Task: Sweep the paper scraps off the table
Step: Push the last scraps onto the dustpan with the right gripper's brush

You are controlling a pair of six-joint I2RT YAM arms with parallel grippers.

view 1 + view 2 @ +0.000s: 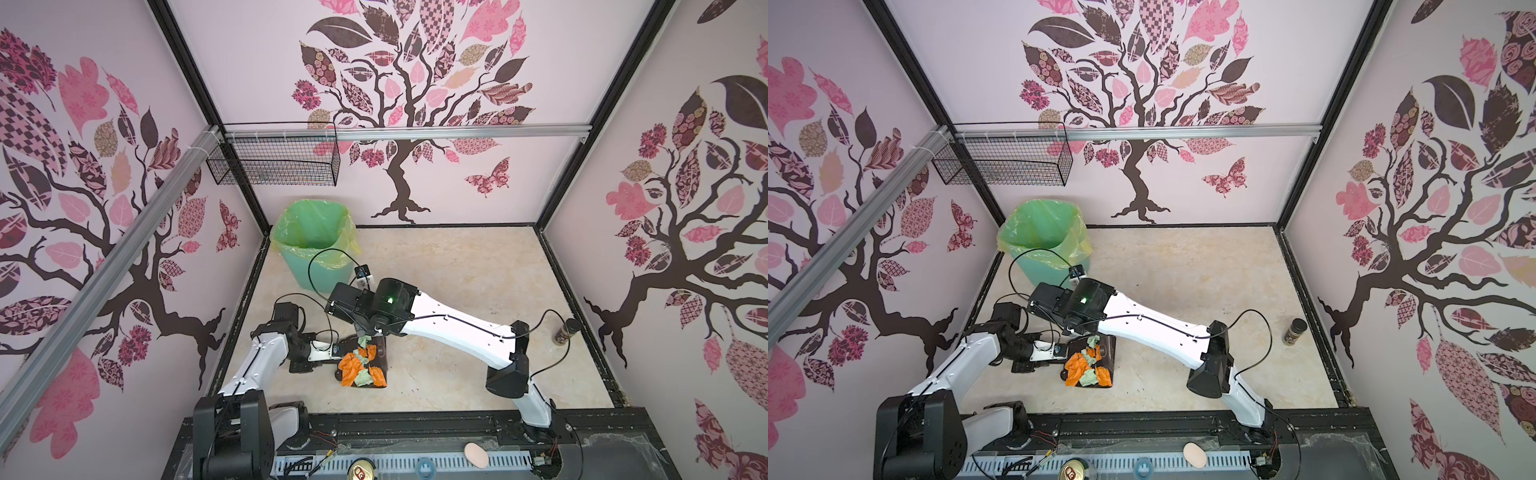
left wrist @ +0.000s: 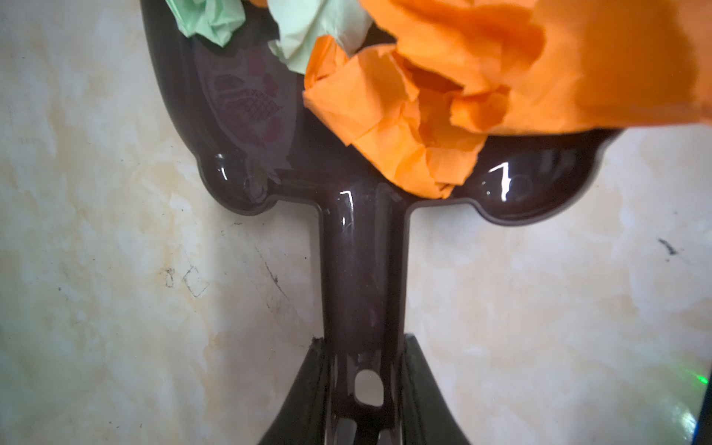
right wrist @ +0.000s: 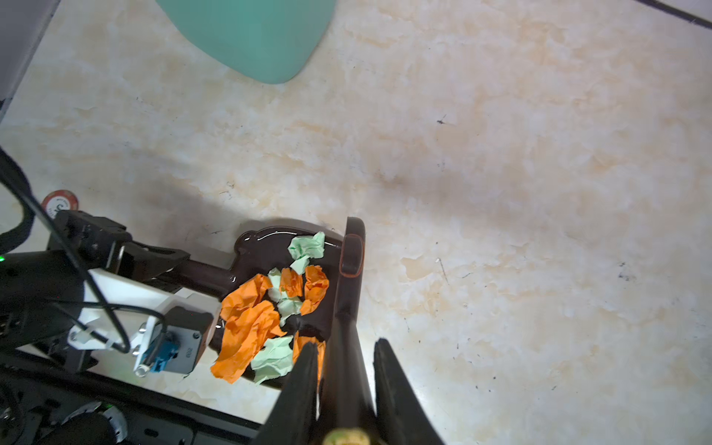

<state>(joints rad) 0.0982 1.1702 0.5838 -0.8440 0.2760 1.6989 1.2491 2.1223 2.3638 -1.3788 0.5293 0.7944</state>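
Several orange and pale green paper scraps [image 1: 357, 368] [image 1: 1086, 365] [image 2: 424, 115] [image 3: 250, 319] lie heaped in a dark brown dustpan [image 3: 262, 246] on the beige table [image 1: 457, 291], near its front left. My left gripper [image 2: 365, 343] [image 1: 328, 360] is shut on the dustpan's handle [image 2: 362, 269]. A dark brush [image 3: 348, 262] [image 1: 381, 351] stands along the pan's open edge, and my right gripper [image 3: 345, 343] is shut on its handle. In both top views that gripper is mostly hidden under its own wrist.
A green bin [image 1: 316, 245] [image 3: 250, 34] lined with a yellow-green bag stands at the back left, close behind the right wrist. A black wire basket [image 1: 276, 160] hangs on the wall above it. A small brown jar [image 1: 563, 330] stands at the right edge.
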